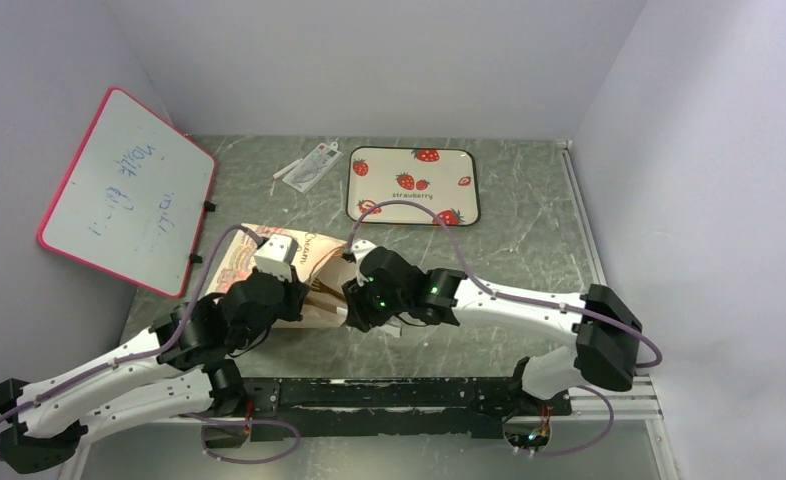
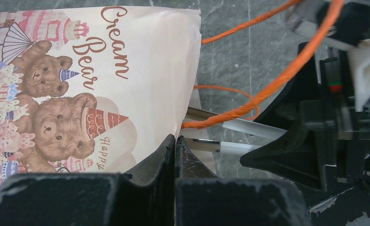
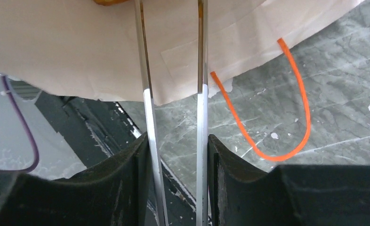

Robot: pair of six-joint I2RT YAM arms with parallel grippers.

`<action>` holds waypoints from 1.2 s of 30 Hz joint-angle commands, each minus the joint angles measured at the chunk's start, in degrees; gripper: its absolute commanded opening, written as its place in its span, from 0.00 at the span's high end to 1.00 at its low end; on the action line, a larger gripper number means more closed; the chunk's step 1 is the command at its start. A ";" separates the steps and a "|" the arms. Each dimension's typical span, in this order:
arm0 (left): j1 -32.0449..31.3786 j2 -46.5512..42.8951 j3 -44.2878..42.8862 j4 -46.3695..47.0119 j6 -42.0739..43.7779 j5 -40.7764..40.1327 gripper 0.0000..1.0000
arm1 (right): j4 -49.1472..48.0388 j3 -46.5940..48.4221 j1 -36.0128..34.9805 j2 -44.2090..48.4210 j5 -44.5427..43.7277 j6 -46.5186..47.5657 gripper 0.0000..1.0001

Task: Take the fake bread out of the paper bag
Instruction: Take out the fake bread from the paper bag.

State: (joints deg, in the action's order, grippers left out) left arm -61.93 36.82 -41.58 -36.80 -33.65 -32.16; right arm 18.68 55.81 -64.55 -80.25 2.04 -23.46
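- Left gripper has its jaws pressed together on the mouth edge of the paper bag. The bag lies on its side on the table with the printed bears facing up.
- Right gripper is clamped on a pair of metal tongs, squeezing the two blades partway toward each other. The blades run forward into the bag's mouth.
- Of the fake bread, only a golden-orange sliver shows. It sits at the very top edge of the right wrist view, just beside one blade and seemingly inside the bag.
- To do this step well, I judge that the pinch on the lip should hold the mouth lifted and steady. The tongs should close firmly on one pastry, then draw straight back along the bag's length.
- The pastries look glossy, so a weak squeeze would likely let one slip. A hard tug could drag the light bag along.
- The blades need to stay clear of the orange handle, which loops close to the mouth and could snag.
- The strawberry tray beyond the bag looks a sensible place to set the bread down.
- The tong tips are cut off, so I cannot tell whether they grip the bread.
- How many pastries are inside is hidden by the paper.
- In the top view the bag's mouth shows between the grippers.
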 commanded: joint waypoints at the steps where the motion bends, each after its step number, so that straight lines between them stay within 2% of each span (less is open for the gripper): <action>1: -0.03 1.11 -1.11 2.52 0.73 1.21 0.93 | -2.20 1.20 1.01 -2.16 -1.80 -0.35 0.67; 8: -0.08 0.40 -1.41 1.27 0.27 0.77 0.93 | 1.99 0.03 1.07 2.92 -4.46 -1.94 0.59; 10: -0.05 -0.03 -1.10 0.94 -0.01 1.06 0.93 | 1.41 -1.57 1.17 3.77 -4.60 -2.47 0.53; 15: -0.03 0.16 -0.45 1.11 -0.18 1.80 0.93 | -0.58 -2.74 2.26 2.94 -2.83 -2.75 0.50; 27: -0.04 0.68 0.08 2.30 -0.01 4.70 0.93 | -14.37 -2.10 5.67 -4.55 8.32 -3.17 0.45; 36: -0.03 0.08 0.85 2.23 -0.23 6.47 0.93 | -16.25 -0.19 5.64 -9.02 7.87 -3.16 0.41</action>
State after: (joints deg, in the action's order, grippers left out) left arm -61.93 37.78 -40.95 -36.75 -33.45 -28.42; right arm 6.92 52.80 -59.05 -88.27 9.06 -26.55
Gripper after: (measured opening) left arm 0.071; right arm 0.587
